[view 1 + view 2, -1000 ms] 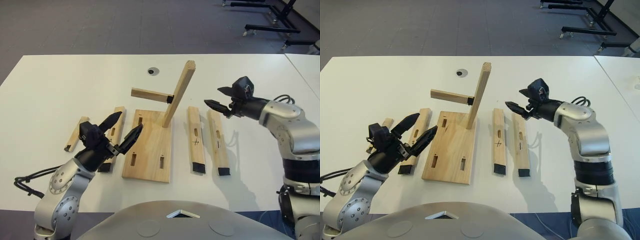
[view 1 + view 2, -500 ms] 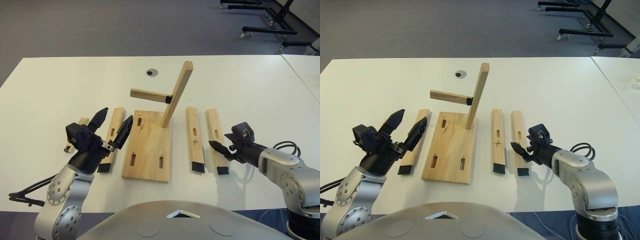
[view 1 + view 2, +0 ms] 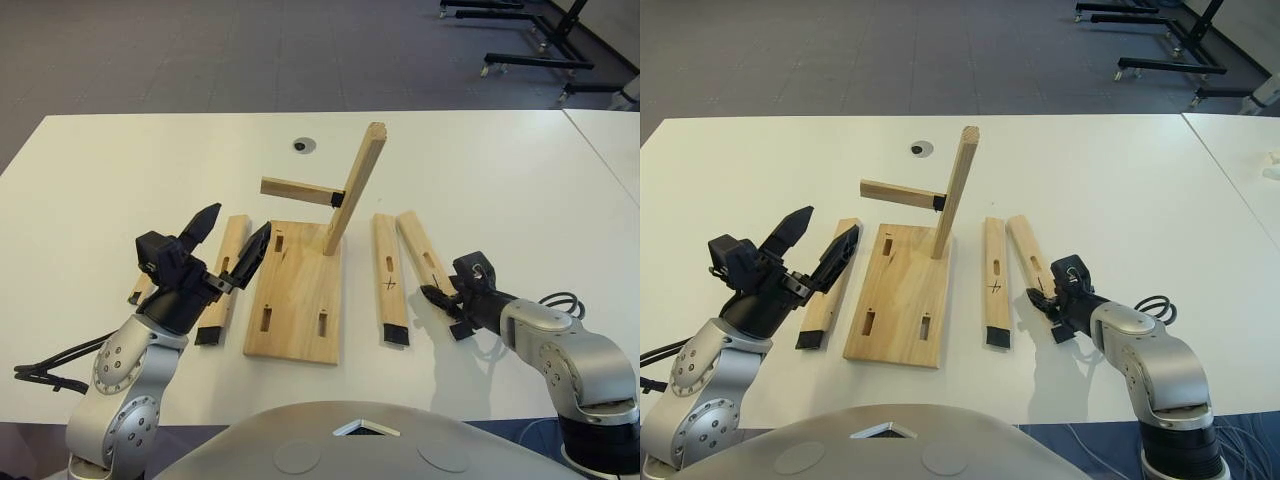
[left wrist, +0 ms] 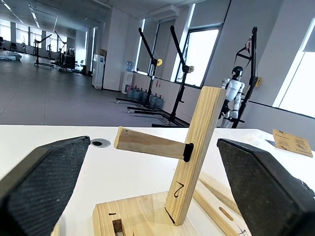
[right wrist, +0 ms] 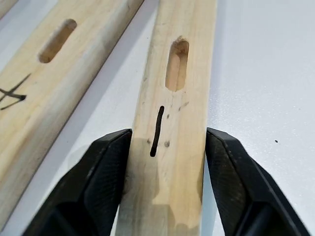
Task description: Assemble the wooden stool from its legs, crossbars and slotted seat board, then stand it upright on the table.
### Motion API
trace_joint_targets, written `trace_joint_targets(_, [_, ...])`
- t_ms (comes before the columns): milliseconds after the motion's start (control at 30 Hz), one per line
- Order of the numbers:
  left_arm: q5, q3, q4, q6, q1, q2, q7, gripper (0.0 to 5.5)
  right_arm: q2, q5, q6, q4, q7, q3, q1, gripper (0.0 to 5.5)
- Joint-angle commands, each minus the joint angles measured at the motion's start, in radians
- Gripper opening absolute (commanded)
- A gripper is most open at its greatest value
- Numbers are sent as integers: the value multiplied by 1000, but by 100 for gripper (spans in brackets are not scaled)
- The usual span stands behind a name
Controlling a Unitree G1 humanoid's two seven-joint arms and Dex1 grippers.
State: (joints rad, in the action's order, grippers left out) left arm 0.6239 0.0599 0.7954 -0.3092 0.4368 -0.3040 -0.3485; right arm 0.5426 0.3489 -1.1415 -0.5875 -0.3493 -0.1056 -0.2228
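On the table point(image 3: 520, 160), right tool point(image 3: 1044, 300) clamping outer leg point(image 3: 1025, 250), second leg point(image 3: 995, 275) just beside, left tool point(image 3: 829, 224) open

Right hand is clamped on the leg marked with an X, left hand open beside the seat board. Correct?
No: the right hand is clamped on the leg marked with a single stroke; the X leg lies beside it, per the right wrist view.

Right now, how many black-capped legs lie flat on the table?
3: left leg beside the seat board, X-marked leg right of it, outer leg held by the right gripper.
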Motion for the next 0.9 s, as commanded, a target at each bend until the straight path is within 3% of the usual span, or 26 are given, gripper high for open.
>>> trace_joint_targets(33, [-5,5,-28,-8,-26,-13,-6,474,-8,-26,20,70,15,27,-5,202])
trace_joint_targets(200, [-43,22,-78,19,-83,0,14,474,-96,-39,128,144,73,-4,86,202])
trace_joint_targets(367, [-88,99,-169,81,-190,37,80,474,-231,-8,303,246,192,-164,391,202])
trace_joint_targets(533, [-112,138,-267,125,-376,53,121,474,-269,99,659,427,75,-286,589,202])
trace_joint_targets(600, [-83,163,-277,130,-454,55,132,474,-285,248,687,408,-26,-321,646,202])
trace_joint_targets(733, [55,158,-248,92,-552,61,87,474,-255,644,544,220,-267,-284,626,202])
trace_joint_targets(900, [290,63,-189,-77,-534,-43,-119,474,-189,752,468,97,-460,-133,549,202])
